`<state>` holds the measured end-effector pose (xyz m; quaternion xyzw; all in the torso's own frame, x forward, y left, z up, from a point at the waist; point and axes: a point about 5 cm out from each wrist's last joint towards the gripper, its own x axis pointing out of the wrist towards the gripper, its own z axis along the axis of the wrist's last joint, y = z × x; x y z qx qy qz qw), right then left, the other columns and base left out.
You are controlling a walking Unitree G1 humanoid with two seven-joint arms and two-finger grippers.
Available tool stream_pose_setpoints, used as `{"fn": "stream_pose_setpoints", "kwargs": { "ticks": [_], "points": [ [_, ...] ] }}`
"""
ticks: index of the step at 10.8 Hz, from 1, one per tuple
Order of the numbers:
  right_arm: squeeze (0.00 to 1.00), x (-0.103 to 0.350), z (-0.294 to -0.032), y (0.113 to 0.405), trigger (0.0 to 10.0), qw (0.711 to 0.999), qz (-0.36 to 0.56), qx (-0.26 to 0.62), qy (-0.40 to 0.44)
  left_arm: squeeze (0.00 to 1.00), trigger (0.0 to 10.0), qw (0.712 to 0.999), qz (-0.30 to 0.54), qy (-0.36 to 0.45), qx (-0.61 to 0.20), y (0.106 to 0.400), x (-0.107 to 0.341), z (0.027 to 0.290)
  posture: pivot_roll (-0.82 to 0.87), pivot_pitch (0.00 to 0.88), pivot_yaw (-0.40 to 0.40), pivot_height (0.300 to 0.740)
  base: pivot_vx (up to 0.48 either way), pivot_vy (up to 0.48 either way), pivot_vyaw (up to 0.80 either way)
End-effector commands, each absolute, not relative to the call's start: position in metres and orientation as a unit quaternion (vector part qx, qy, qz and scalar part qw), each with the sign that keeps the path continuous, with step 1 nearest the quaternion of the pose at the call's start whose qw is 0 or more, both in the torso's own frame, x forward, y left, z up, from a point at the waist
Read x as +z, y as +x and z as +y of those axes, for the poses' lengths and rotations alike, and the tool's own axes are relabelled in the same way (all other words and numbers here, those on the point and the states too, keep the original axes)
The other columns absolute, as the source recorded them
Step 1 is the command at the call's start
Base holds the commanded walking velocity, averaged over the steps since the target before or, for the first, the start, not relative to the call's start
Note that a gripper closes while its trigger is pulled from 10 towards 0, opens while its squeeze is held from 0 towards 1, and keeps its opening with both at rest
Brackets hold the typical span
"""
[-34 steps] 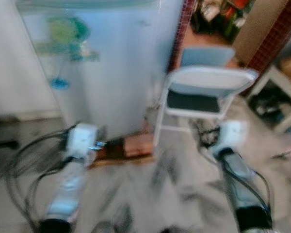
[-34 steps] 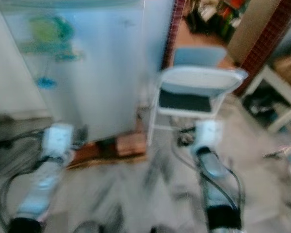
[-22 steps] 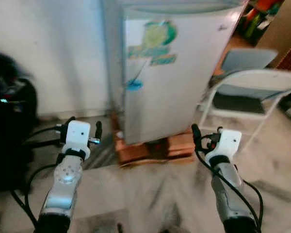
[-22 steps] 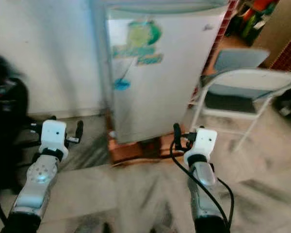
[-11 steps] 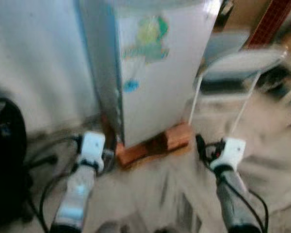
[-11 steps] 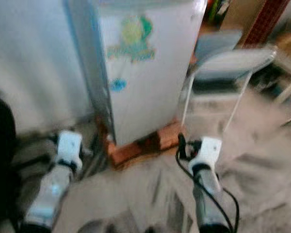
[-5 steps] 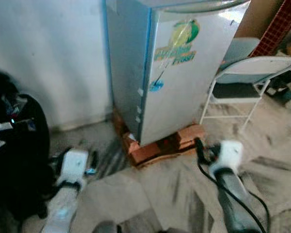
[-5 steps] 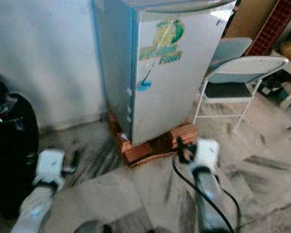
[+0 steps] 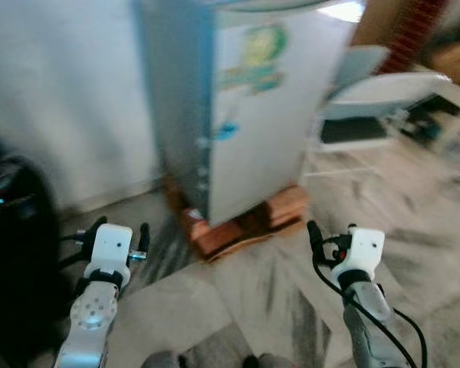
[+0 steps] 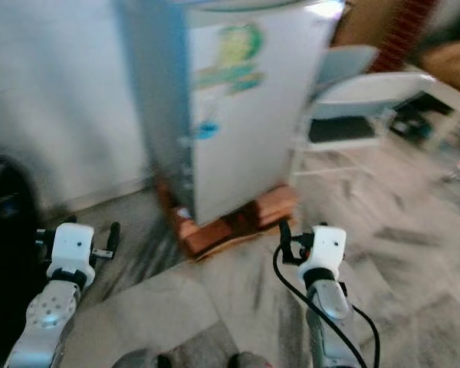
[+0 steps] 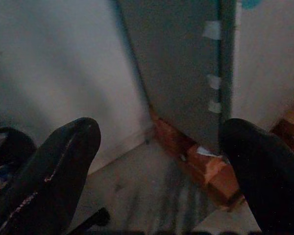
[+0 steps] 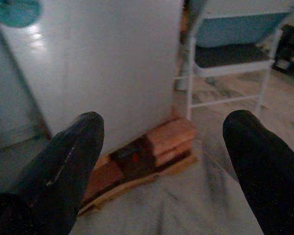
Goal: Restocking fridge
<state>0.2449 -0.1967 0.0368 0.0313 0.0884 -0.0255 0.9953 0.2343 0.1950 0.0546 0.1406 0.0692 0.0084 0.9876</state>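
Fridge (image 9: 268,115) closed at upper centre, on bricks (image 9: 245,222); door sticker blurred, unreadable.
Left gripper (image 9: 121,234) and right gripper (image 9: 330,238) raised low in frame, both with fingers apart, empty.

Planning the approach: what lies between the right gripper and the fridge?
Bare marbled floor, then the bricks under the fridge, seen from the right eye; right gripper carries nothing.

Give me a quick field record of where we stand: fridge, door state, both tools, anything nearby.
fridge: small white fridge with green-and-blue sticker, standing on reddish bricks
door: closed
left tool: open, empty, held low over the floor, short of the fridge
right tool: open, empty, near the bricks
nearby: white folding chair on the fridge's right; black object on robot's left
image: blurred
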Motion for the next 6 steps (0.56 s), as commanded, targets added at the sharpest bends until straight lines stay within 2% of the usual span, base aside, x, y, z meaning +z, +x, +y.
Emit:
{"fn": "stream_pose_setpoints", "kwargs": {
  "ticks": [1,2,5,6],
  "points": [
    [0.00,0.0398,-0.1982,0.2445,10.0,0.996,0.082,-0.020,0.029,0.00,10.0,0.987,0.077,0.140,0.010,0.2324,0.0534,0.1975,0.15,0.039,-0.058,0.740,0.251,0.322,-0.61],
    [0.00,0.0358,-0.2024,0.2413,10.0,0.995,0.091,-0.023,0.027,0.00,10.0,0.987,0.077,0.140,0.011,0.2327,0.0532,0.1984,0.15,0.038,-0.059,0.740,0.244,0.349,-0.68],
    [0.00,0.0396,-0.2001,0.2503,10.0,0.996,0.083,-0.026,0.031,0.00,10.0,0.987,0.076,0.139,0.013,0.2340,0.0535,0.1982,0.16,0.037,-0.059,0.740,0.000,0.351,0.00],
    [0.00,0.0407,-0.2012,0.2510,10.0,0.996,0.081,-0.029,0.031,0.00,10.0,0.987,0.076,0.139,0.010,0.2344,0.0534,0.1964,0.15,0.038,-0.056,0.740,0.000,0.352,-0.46]
  ]
}}
